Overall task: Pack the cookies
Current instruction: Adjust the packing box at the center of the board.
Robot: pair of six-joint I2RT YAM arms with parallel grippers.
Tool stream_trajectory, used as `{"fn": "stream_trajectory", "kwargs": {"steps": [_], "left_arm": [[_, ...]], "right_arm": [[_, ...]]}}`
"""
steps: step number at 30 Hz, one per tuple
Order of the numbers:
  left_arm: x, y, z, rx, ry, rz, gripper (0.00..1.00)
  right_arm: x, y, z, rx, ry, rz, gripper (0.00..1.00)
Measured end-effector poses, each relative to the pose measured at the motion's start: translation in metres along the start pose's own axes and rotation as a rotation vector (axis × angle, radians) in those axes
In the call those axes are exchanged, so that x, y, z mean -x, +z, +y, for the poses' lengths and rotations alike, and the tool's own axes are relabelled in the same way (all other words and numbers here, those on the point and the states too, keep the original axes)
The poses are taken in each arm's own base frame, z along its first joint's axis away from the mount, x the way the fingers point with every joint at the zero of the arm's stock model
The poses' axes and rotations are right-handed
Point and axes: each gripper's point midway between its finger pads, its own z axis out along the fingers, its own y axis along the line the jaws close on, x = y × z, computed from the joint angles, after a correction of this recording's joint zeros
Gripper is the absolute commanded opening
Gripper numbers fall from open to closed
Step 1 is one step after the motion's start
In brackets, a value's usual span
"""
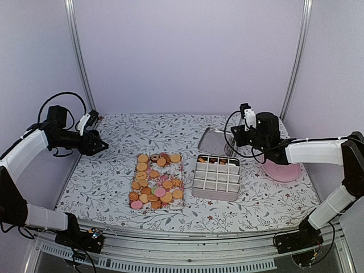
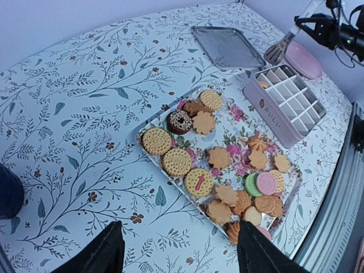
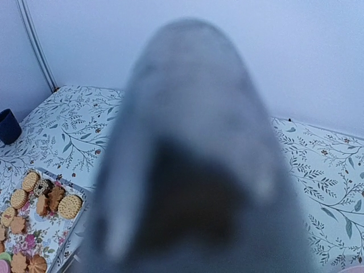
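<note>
the main risk sits with the right hand (image 1: pixel 238 138), clenched on what looks like metal tongs (image 2: pixel 277 52). the tool fills the right wrist view as a grey blur, so that camera shows little of where the tip goes. it hangs close to the far rim of the box (image 1: pixel 215 195) and could knock the box or the lid (image 1: pixel 211 139). the cookies (image 2: pixel 177 162) lie on a flowered tray (image 2: pixel 236 132) in the middle of the tabletop (image 1: pixel 114 187), toward the near edge. at the tray's near end they overlap, so a grab there may lift two or push some over the rim. the box cells look narrow, so a cookie could catch on a divider and crack. the left hand (image 2: pixel 179 223) is released and holds nothing, up by the left edge, well apart from the tray.

counted:
- one tray, with one box just to its right
- one lid, toward the far edge
- one pink plate (image 1: pixel 282 172), by the right edge
- one dark cup (image 2: pixel 8 193), near the left edge
- roughly two dozen cookies on the tray, though overlap blocks an exact count
- a few more cookies in the box's far row
</note>
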Motion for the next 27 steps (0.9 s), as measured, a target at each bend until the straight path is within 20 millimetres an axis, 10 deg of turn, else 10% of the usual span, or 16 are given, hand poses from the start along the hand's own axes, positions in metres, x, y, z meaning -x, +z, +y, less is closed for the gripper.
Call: {"fn": "stream_trajectory", "kwargs": {"steps": [9, 19, 27], "left_arm": [[-0.001, 0.000, 0.000, -0.001, -0.002, 0.001, 0.68], [-0.001, 0.001, 0.000, -0.001, -0.003, 0.002, 0.68], [-0.005, 0.002, 0.001, 0.002, -0.010, 0.012, 0.68]], "right_arm": [[-0.037, 0.013, 0.025, 0.067, 0.010, 0.093, 0.23], [-0.031, 0.006, 0.103, 0.259, -0.004, 0.082, 0.24], [-0.019, 0.006, 0.114, 0.281, -0.004, 0.053, 0.23]]}}
